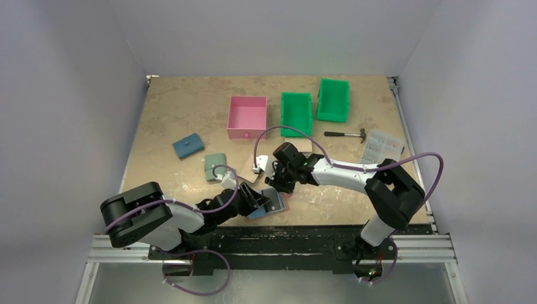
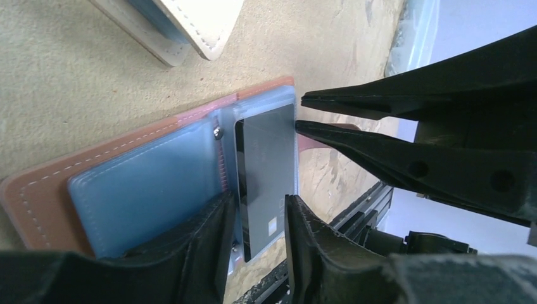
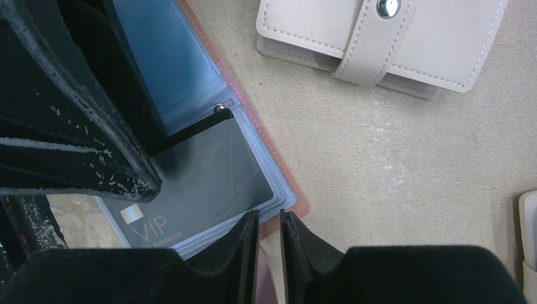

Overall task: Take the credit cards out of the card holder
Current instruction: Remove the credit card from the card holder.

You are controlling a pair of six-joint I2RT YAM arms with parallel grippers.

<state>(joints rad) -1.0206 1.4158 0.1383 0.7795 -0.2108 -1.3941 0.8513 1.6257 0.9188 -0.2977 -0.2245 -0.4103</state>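
The card holder (image 1: 273, 204) lies open near the table's front edge, with terracotta leather (image 2: 38, 190) outside and blue lining inside. A black credit card (image 2: 266, 164) marked VIP (image 3: 202, 183) sits in its clear sleeve, with a bare strip along its edge toward the fold. My left gripper (image 2: 258, 199) is open and straddles that card's end, with a gap on each side. My right gripper (image 3: 268, 215) stands with its jaws almost together over the card holder's leather edge (image 3: 282, 174). In the top view the left gripper (image 1: 256, 197) and the right gripper (image 1: 278, 185) meet over the holder.
A beige snap wallet (image 3: 380, 38) lies just beyond the holder. A sage green wallet (image 1: 215, 166) and a blue one (image 1: 188, 147) are to the left. At the back stand a pink bin (image 1: 247, 116) and two green bins (image 1: 296, 113). A hammer (image 1: 347, 133) and a clear box (image 1: 382, 145) are on the right.
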